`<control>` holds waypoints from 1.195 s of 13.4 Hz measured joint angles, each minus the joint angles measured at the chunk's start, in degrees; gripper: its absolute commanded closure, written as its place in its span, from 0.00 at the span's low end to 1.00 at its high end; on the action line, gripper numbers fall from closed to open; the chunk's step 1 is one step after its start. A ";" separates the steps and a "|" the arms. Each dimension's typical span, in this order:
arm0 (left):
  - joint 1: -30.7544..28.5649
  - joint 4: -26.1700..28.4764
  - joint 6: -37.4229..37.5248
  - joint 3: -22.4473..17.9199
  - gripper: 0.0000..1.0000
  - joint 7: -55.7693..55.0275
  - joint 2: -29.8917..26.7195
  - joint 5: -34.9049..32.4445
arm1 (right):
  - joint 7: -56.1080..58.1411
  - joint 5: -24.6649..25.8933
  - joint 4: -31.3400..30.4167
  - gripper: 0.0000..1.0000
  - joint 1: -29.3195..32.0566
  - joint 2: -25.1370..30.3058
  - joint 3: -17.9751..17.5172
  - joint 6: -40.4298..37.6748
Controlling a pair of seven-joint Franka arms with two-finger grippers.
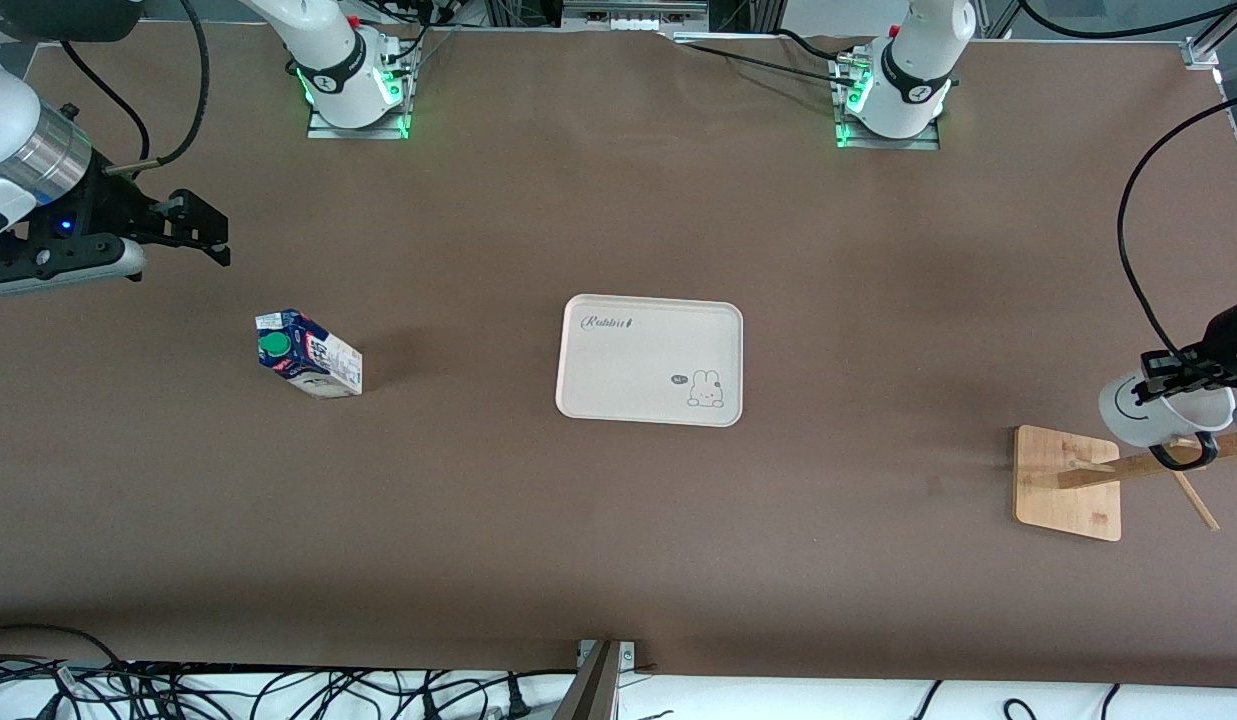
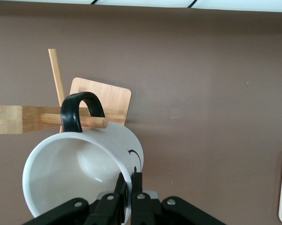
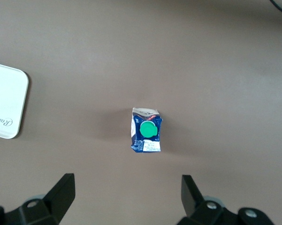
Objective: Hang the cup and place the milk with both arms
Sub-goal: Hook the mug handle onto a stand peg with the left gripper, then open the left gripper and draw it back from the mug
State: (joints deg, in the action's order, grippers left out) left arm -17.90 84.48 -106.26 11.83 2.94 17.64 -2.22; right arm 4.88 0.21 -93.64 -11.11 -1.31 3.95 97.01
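Meanwhile the counter point(image 1: 618, 560) is carrying a cream rabbit-print tray point(image 1: 650, 360) with nothing in it, well apart from both hands. At the left arm's end, the left hand point(image 2: 127, 183) is clenching the rim of the cup point(image 2: 80, 173), one finger inside and one outside, and is holding it tipped over the wooden cup stand point(image 1: 1068, 482). The cup's black handle point(image 2: 80, 110) is sitting around a peg point(image 2: 75, 120) of the stand, and the cup itself is empty. Judging from this, letting go too early could go wrong: if the loop is only partly over the peg, the cup could slide off and drop. The right hand point(image 3: 126, 192) is hovering released, fingers wide, over bare counter with the milk carton point(image 1: 308, 354) standing upright just below it. A descent off centre could knock the carton over.
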 measured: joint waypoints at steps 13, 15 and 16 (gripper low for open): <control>-0.30 -0.04 12.12 9.41 0.00 0.04 -4.71 0.92 | 0.00 0.04 0.08 0.00 -1.52 0.00 -0.09 1.17; -0.03 0.19 12.19 11.74 0.00 -0.64 -5.08 0.92 | 0.00 0.04 0.10 0.00 -1.58 0.01 -0.09 1.17; 0.03 0.36 12.19 12.02 0.00 -0.68 -5.13 0.92 | 0.00 0.04 0.10 0.00 -1.66 0.01 -0.09 1.17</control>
State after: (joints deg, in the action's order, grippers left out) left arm -17.87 84.84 -94.06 23.86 2.26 12.51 -1.30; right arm 4.88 0.26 -93.53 -12.76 -1.31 3.86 98.18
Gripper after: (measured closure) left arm 0.000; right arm 0.000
